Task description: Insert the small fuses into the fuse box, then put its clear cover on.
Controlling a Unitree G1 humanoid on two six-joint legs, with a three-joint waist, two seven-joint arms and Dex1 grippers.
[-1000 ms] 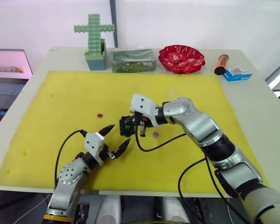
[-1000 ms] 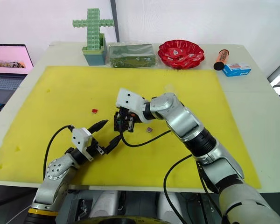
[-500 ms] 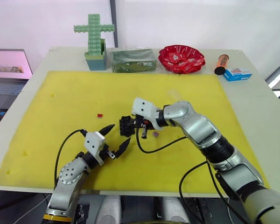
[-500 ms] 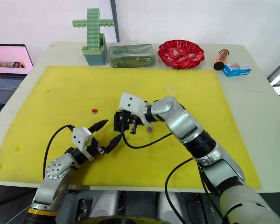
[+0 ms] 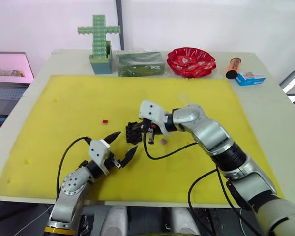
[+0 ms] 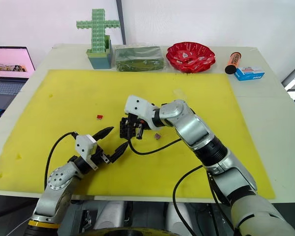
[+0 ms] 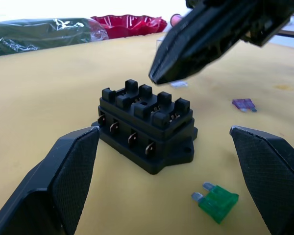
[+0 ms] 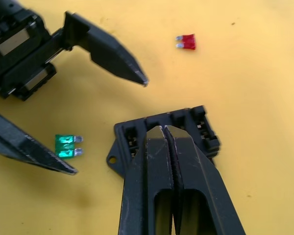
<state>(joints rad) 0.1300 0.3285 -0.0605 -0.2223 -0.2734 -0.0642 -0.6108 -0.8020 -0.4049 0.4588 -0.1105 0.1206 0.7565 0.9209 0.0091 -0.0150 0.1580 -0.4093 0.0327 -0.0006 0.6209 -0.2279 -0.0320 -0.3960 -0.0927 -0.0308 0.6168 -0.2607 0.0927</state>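
Near the desk's middle, black fuse box [image 7: 146,129] stood with slotted top, bumpy rim, metal tabs, right tool [image 8: 164,129] pressed together empty above it, left tool [image 5: 121,144] spread wide, green fuse [image 7: 214,203] beside.

No readable text or labels.

A: Bright, even light from above; the white wall at the top is washed out, shadows on the yellow mat [image 5: 64,108] stay soft.

B: The left wrist view's background is blurred.
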